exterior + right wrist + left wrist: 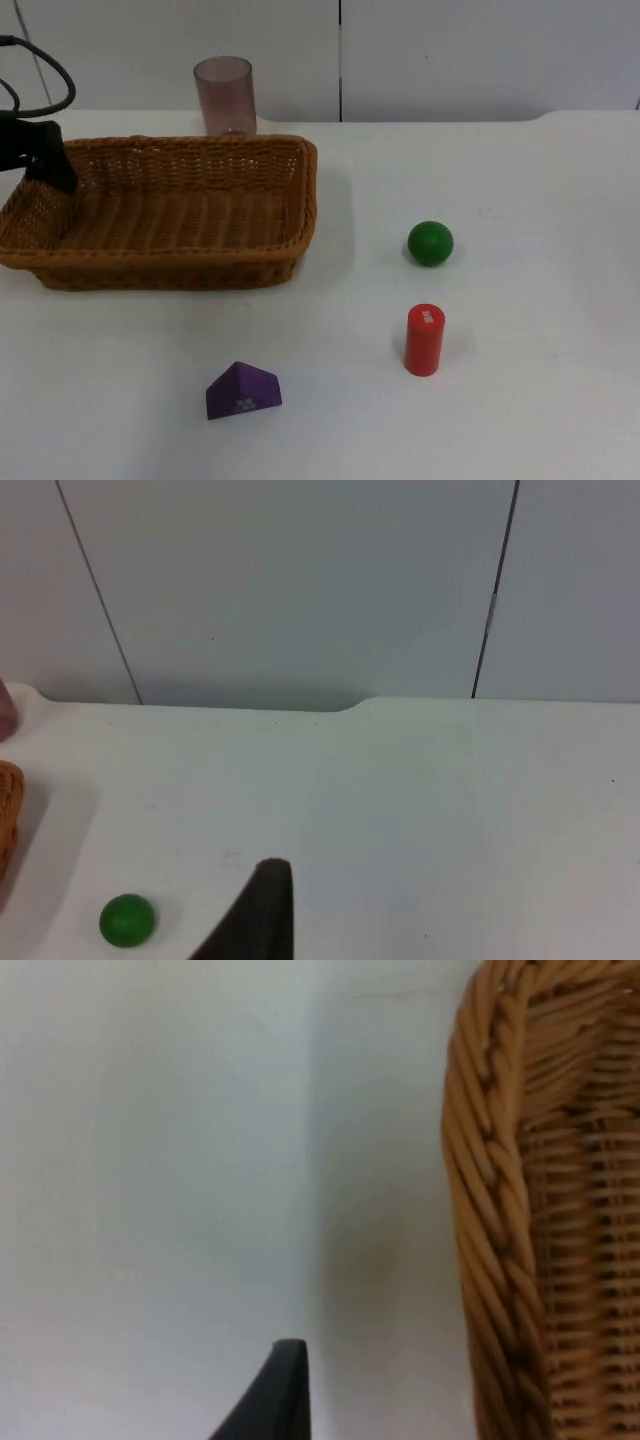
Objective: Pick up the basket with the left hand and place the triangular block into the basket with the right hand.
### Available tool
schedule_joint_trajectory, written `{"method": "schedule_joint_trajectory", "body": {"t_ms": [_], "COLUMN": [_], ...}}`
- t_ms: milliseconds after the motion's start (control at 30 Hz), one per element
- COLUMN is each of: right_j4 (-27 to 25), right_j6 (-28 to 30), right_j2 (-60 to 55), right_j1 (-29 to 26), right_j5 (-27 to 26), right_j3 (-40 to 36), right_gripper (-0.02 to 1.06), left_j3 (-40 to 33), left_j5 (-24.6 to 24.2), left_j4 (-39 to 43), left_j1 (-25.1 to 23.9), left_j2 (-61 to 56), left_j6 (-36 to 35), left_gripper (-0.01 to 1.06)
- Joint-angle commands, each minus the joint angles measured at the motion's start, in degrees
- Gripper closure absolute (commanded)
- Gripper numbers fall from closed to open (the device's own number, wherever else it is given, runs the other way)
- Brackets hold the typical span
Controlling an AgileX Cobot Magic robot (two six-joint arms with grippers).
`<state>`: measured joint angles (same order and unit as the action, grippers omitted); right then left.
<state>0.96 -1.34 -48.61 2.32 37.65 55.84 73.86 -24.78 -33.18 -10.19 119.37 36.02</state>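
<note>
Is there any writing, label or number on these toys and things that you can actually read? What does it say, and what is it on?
No text can be read here.
red cylinder: a small white marking on its top face, too small to read.
purple triangular block: a pale mark on its front face, too blurred to read.
green ball, basket, tinted cup: no markings seen.

The left gripper (50, 165) is matte black and blocky. In each wrist view one smooth black fingertip (268, 1395) tapers to a blunt end.
</note>
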Motion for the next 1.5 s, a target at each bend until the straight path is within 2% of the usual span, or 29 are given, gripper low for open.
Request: {"method": "schedule_joint_trajectory", "body": {"t_ms": [0, 300, 467, 733, 800, 833, 867, 900, 1000, 1033, 1067, 1200, 1467], "right_j4": [0.21, 0.21, 0.33, 0.33, 0.33, 0.33, 0.33, 0.33, 0.33, 0.33, 0.33, 0.33, 0.33], "right_j6": [0.98, 0.98, 1.34, 2.26, 2.26, 2.26, 2.26, 2.41, 2.41, 2.41, 2.41, 2.41, 3.31], "right_j2": [0.22, 0.22, 0.22, 0.22, 0.22, 0.22, 0.22, 0.22, 0.22, 0.22, 0.22, 0.22, 0.22], "right_j1": [0.26, 0.26, 0.26, 0.26, 0.26, 0.26, 0.26, 0.26, 0.26, 0.26, 0.26, 0.26, 0.26], "right_j5": [0.57, 0.19, 0.19, -0.04, -0.19, -0.37, -0.37, -0.65, -1.22, -1.22, -1.36, -1.46, -1.43], "right_j3": [0.37, 0.37, 0.37, 0.37, 0.37, 0.37, 0.37, 0.37, 0.37, 0.37, 0.37, 0.37, 0.37], "right_gripper": [0.00, 0.00, 0.00, 0.00, 0.00, 0.00, 0.00, 0.00, 0.00, 0.00, 0.00, 0.00, 0.00], "left_j3": [1.27, 1.96, 3.44, 3.54, 3.54, 3.54, 3.54, 3.54, 3.54, 3.54, 3.54, 3.54, 3.54], "left_j5": [-0.35, -0.63, -3.86, -3.95, -3.83, -3.83, -3.83, -3.83, -3.83, -3.83, -3.83, -4.13, -10.12], "left_j4": [-1.05, -1.30, -1.30, -1.49, -1.49, -1.49, -1.49, -1.49, -1.49, -1.49, -1.49, -1.49, -5.54], "left_j1": [-0.14, -0.14, -0.14, -0.14, -0.14, -0.14, -0.14, -0.14, -0.14, -0.14, -0.14, -0.14, -0.14], "left_j2": [1.46, 5.12, 6.81, 7.66, 7.66, 7.66, 7.66, 7.66, 7.66, 7.66, 7.66, 7.44, 3.71], "left_j6": [0.35, 0.35, 1.01, 1.01, 1.01, 1.01, 1.01, 1.01, 0.36, 0.36, -1.14, -4.56, -5.01], "left_gripper": [0.00, 0.00, 0.00, 0.01, 0.10, 0.20, 0.20, 0.31, 0.80, 0.80, 1.03, 1.04, 1.04]}}
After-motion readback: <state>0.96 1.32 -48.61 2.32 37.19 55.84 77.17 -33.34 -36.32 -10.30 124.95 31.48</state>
